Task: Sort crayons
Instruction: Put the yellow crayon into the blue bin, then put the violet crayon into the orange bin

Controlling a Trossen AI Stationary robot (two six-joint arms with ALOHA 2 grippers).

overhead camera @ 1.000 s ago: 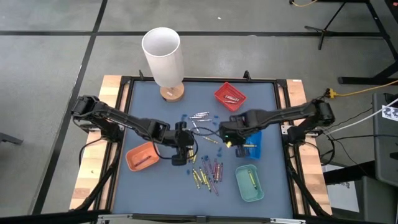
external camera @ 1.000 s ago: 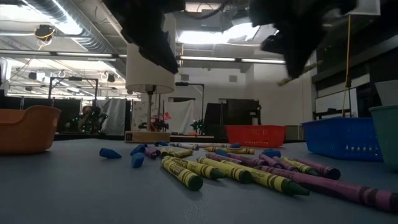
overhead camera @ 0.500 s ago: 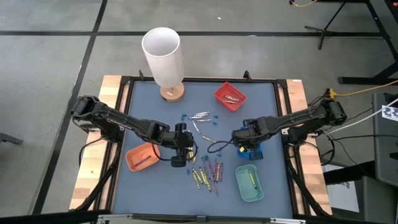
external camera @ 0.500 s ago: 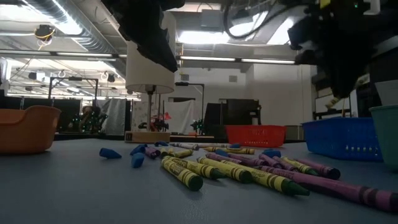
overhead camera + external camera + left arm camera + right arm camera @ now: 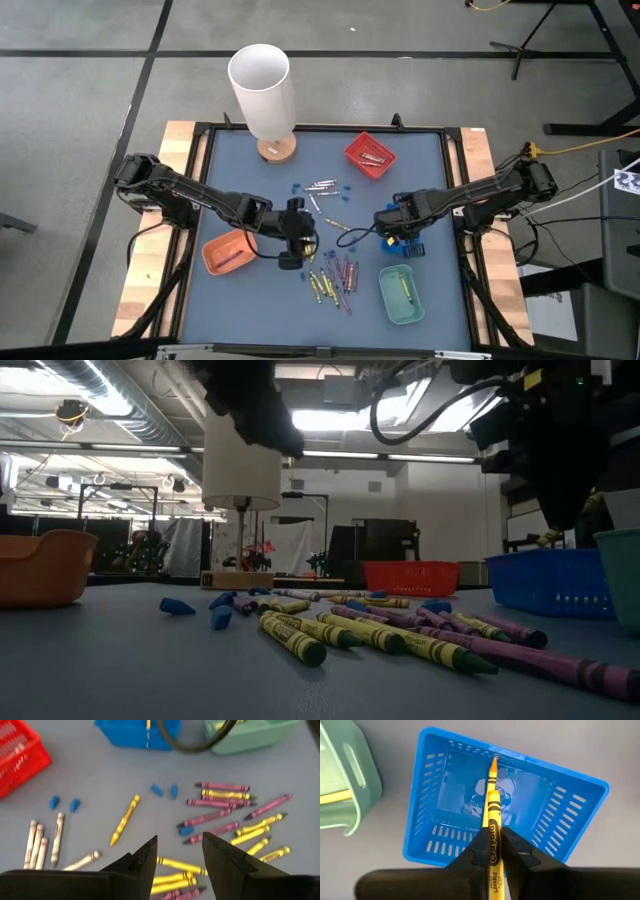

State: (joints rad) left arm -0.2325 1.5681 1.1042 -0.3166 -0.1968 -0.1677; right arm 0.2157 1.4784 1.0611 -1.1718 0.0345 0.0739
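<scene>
- My right gripper [image 5: 492,851] hangs over the blue basket [image 5: 570,805], its fingers clamped together on a gold-orange crayon [image 5: 491,822] — the blunt end points down into the basket's open middle.
- From overhead, that gripper [image 5: 392,222] sits above the blue basket [image 5: 410,243], between the red basket [image 5: 370,155] and the green tray [image 5: 400,295].
- The green tray holds one yellow crayon [image 5: 405,287]; the red basket holds a few silver-grey ones.
- My left gripper [image 5: 177,852] hovers above the table [image 5: 240,180] with its fingers apart and nothing between them.
- Below it I see the loose crayons [image 5: 220,810] — purple-pink and yellow sticks in a scattered pile, a single gold-orange one [image 5: 125,820] lying apart, and a row of silver-grey ones [image 5: 45,840] off to one side.
- Small blue bits [image 5: 62,802] lie scattered among them.
- Overhead, the left gripper [image 5: 292,235] is just beside the orange tray [image 5: 228,252], with the pile [image 5: 335,275] near it toward the front edge.
- A white cylinder on a wooden base [image 5: 262,95] stands at the far side of the table.
</scene>
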